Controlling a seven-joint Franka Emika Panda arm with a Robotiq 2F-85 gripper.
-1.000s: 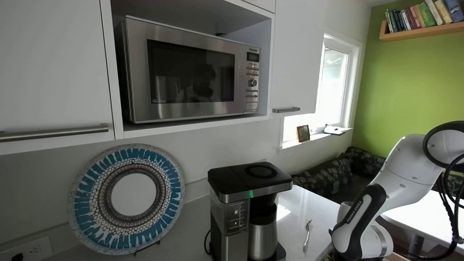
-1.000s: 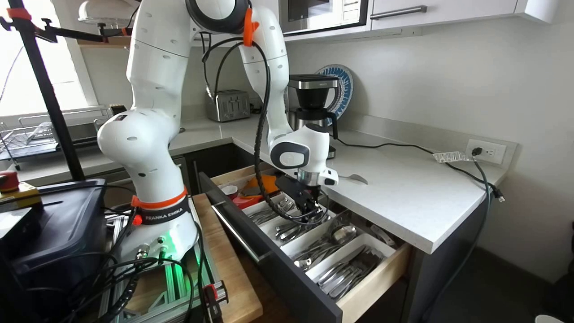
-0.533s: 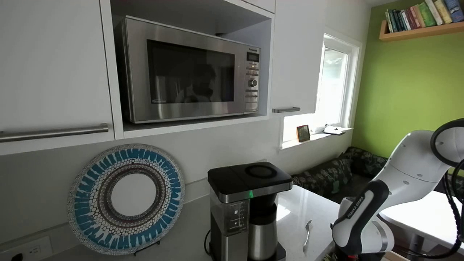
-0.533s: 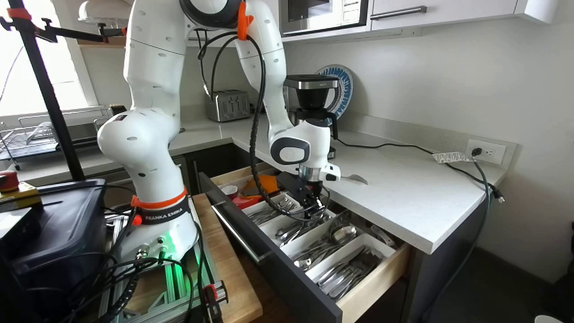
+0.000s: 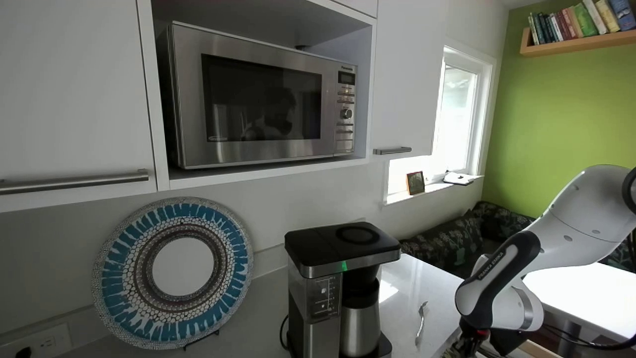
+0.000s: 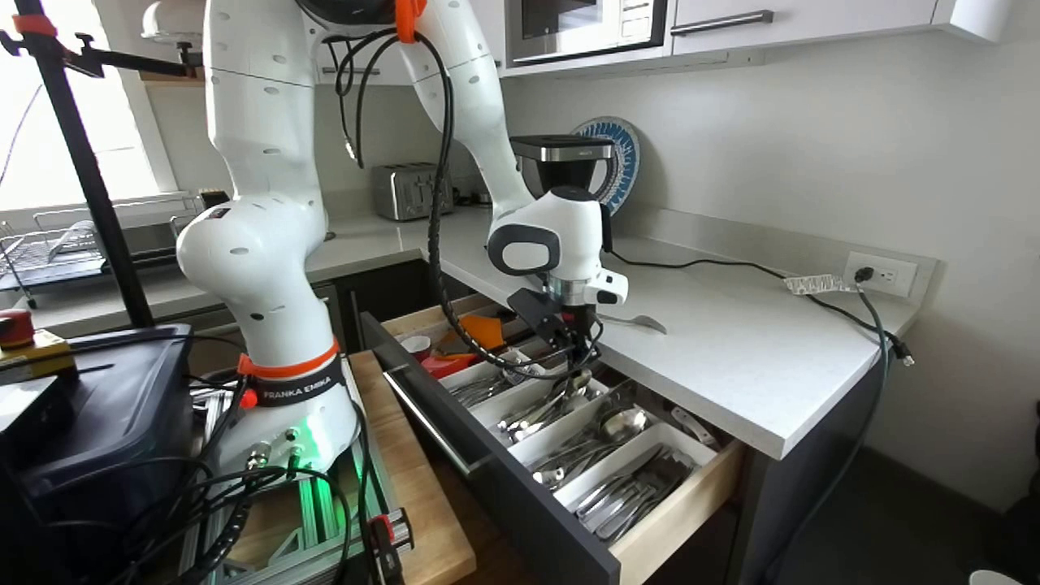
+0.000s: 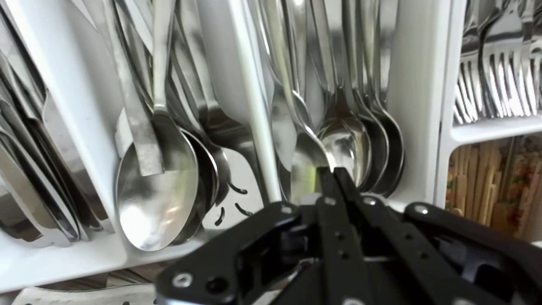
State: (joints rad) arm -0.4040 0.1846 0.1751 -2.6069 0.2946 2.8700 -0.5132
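The pincer (image 7: 332, 173), jaws pressed together and any hold on a spoon hard to tell, likely works best parted above the metal spoons (image 7: 345, 144), clear of the cutlery tray (image 7: 80, 262) edge by their bowls.

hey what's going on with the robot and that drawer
A Franka arm has its gripper shut over the spoons in an open cutlery drawer. Whether it touches or holds any of them is hard to tell. A metal utensil lies on the countertop.
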